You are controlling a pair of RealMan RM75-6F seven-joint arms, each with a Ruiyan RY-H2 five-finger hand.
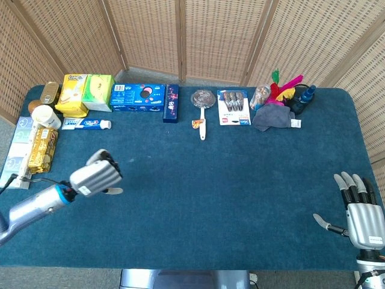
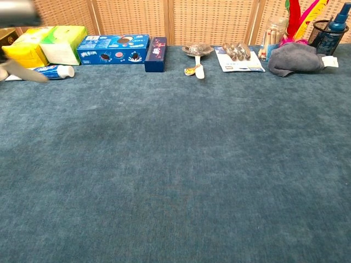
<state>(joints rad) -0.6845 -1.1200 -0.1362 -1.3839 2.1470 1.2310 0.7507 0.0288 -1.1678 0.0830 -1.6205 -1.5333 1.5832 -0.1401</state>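
My left robot hand (image 1: 96, 176) hovers over the left part of the counter (image 1: 198, 198), holding nothing. Its fingers are bunched forward and its thumb juts to the side, so I cannot tell whether it is spread or closed. In the chest view it shows only as a blur at the upper left corner. My right robot hand (image 1: 363, 217) sits at the near right corner of the counter, palm down, fingers spread apart and thumb out to the left, holding nothing.

Nearest the left robot hand, at the left edge of the counter, lie a gold packet (image 1: 42, 149) and a pale flat box (image 1: 18, 144) just beside it. Behind these stand a paper cup (image 1: 46, 117) and a tin (image 1: 50, 93). A toothpaste tube (image 1: 85, 124) lies in front of a yellow bag (image 1: 71, 95) and a green tissue pack (image 1: 98, 91).

Along the back edge follow a blue biscuit box (image 1: 137, 97), a dark blue box (image 1: 171, 103), a strainer spoon (image 1: 203, 108), a blister card (image 1: 233, 107), a grey cloth (image 1: 274, 117), a jar (image 1: 260, 96), coloured feathers (image 1: 284, 87) and a blue bottle (image 1: 306, 95). All of these lie well apart from the right robot hand.
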